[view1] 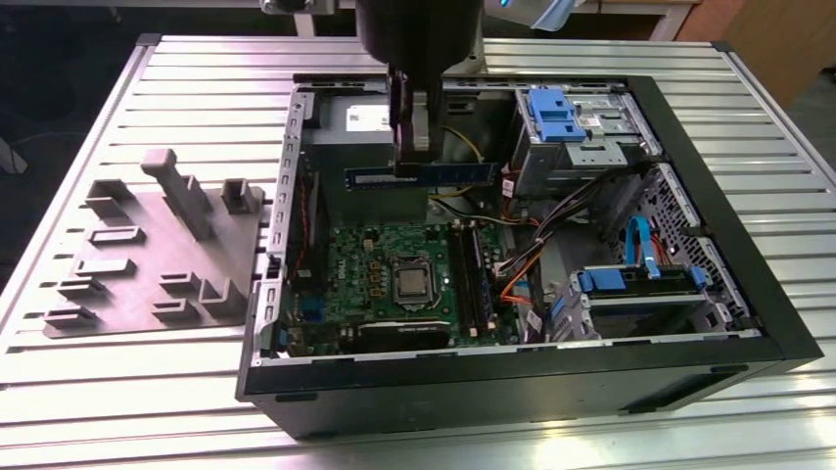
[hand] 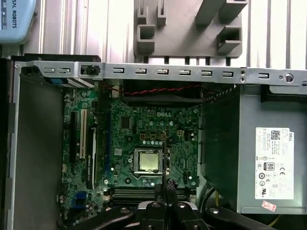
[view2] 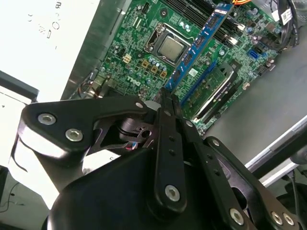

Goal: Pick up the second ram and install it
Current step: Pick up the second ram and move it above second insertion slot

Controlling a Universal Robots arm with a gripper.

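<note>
Exterior view: arm (view1: 415, 29) plumb, fingers (view1: 418, 125) pinching second ram (view1: 457, 172).

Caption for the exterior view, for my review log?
Pincer shut on the second ram, holding it level above the motherboard inside the open computer case, not yet seated.

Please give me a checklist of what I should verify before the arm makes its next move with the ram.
1. Claw shut on the ram: ok.
2. Ram hanging free above the case and the motherboard: ok.
3. Ram in line with the ram slots: not ok; in the exterior view it lies crosswise to them.
4. Ram seated: not ok; it is not yet in a slot.
5. A free slot for it: cannot tell.
6. Cables clear of the slots: cannot tell.
</note>
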